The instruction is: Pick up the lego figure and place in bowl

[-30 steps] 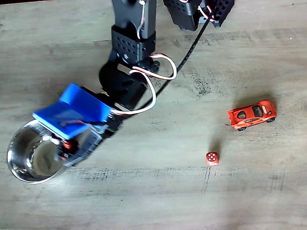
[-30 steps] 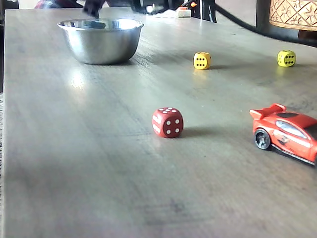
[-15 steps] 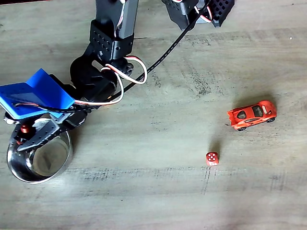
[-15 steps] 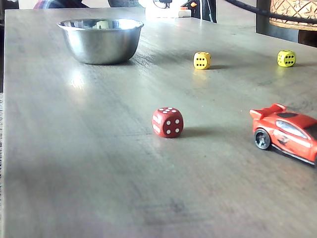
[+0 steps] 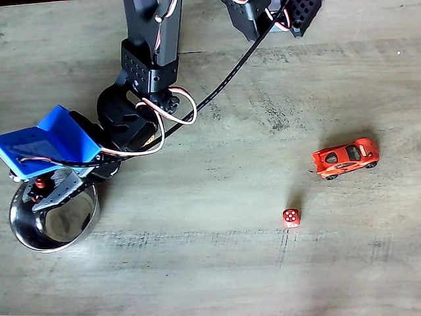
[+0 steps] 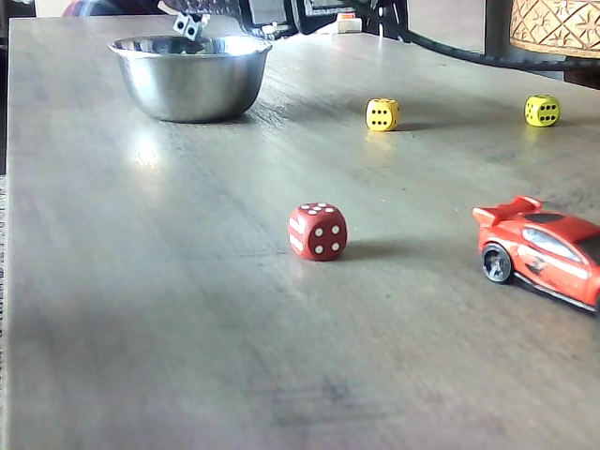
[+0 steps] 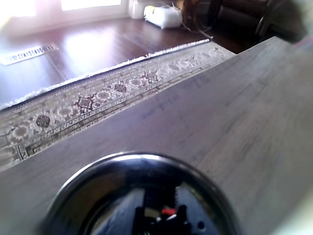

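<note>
The shiny steel bowl (image 5: 29,242) stands at the table's lower left in a fixed view and at the far left (image 6: 192,84) in the other. My gripper (image 5: 43,194), under the blue wrist block, hovers over the bowl's upper left rim. A small dark piece with a red bit, the lego figure (image 5: 41,183), sits between its fingers. From the side, the gripper's tip (image 6: 192,23) hangs just above the bowl's opening. The wrist view looks down on the bowl's rim (image 7: 122,159), with the black and red lego figure (image 7: 164,218) at the bottom centre.
A red die (image 5: 291,218) (image 6: 317,231) and a red-orange toy car (image 5: 345,158) (image 6: 544,258) lie well to the right. Two yellow dice (image 6: 382,114) (image 6: 542,111) sit further back. A black cable (image 5: 237,66) trails from the arm. The table edge runs close behind the bowl.
The arm swung left across the bowl, then eased back a little over its upper left rim. The red bit moved with the fingers. In the side view the gripper tip reappeared above the bowl.
</note>
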